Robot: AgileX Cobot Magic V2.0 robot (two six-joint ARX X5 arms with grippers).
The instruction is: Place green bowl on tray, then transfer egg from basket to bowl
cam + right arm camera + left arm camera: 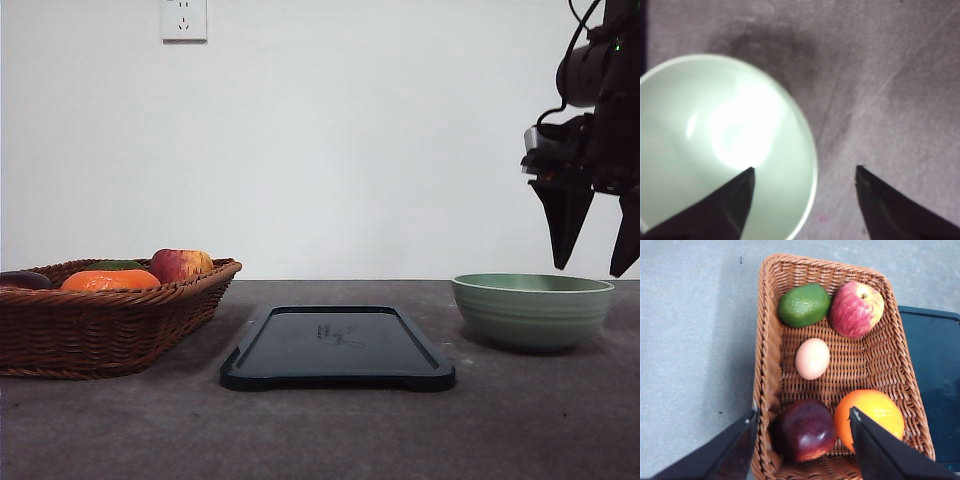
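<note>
The green bowl (pixel 533 309) sits on the table right of the dark tray (pixel 338 347), apart from it. My right gripper (pixel 594 262) hangs open just above the bowl's right rim; from the right wrist, the bowl (pixel 715 145) is empty, with one fingertip over its inside and the other over the table. The wicker basket (pixel 95 320) stands at the left. From the left wrist, the egg (pixel 812 358) lies in the middle of the basket (pixel 767 365). My left gripper (pixel 804 416) is open above the basket's end, empty.
Around the egg lie an avocado (pixel 803 305), a red apple (pixel 856 308), an orange (pixel 871 416) and a dark purple fruit (pixel 804 430). A corner of the tray (pixel 935 370) shows beside the basket. A wall socket (pixel 183 19) is on the back wall.
</note>
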